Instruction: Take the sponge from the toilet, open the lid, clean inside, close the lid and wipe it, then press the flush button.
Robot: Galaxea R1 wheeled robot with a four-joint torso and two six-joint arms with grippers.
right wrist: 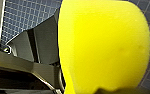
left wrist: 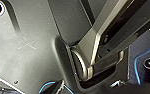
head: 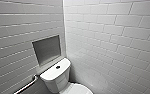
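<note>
In the tiled corner ahead stands the toilet [head: 56, 78], low in the head view, its tank against the wall. In front of the tank, the lid [head: 77, 89] appears down over the bowl, its long axis running toward the robot. Away from the toilet, the sponge [right wrist: 103, 47] appears clamped in the right arm's fingers [right wrist: 44, 42], above gridded floor. On the tank top sits the flush button [head: 58, 67].
</note>
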